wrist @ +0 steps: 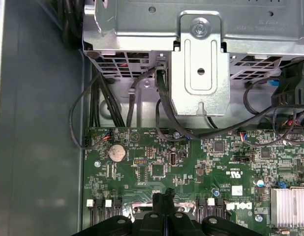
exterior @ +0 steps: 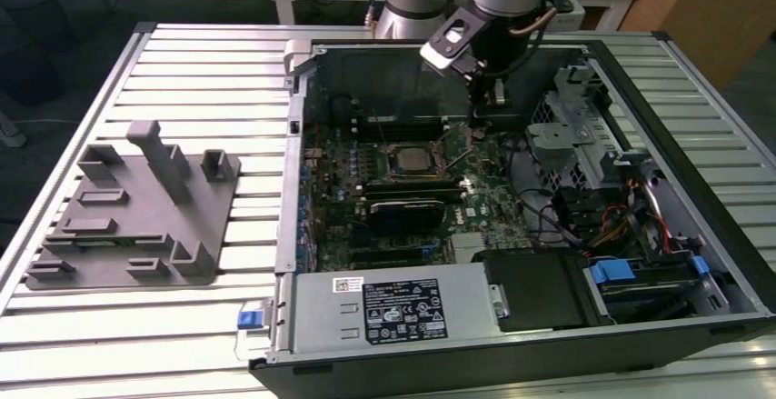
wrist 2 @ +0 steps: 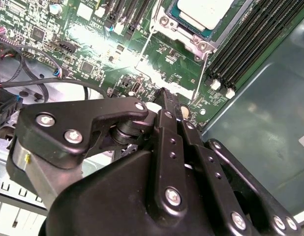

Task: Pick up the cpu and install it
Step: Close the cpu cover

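A silver table (exterior: 182, 63) with long grooves, a grey plastic block (exterior: 134, 217) and an open computer box (exterior: 485, 374) on top.

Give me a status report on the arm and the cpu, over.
Gripper shut, holding nothing, over the motherboard. Cpu lying in its socket, apart from the gripper. Nothing on top of it.

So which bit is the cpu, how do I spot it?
Find the open computer case on the slatted table and look at its green motherboard. Near the board's middle is a dark-framed socket, and the cpu is the flat silvery-grey square inside it. Everything around it is green, black or bumpy.
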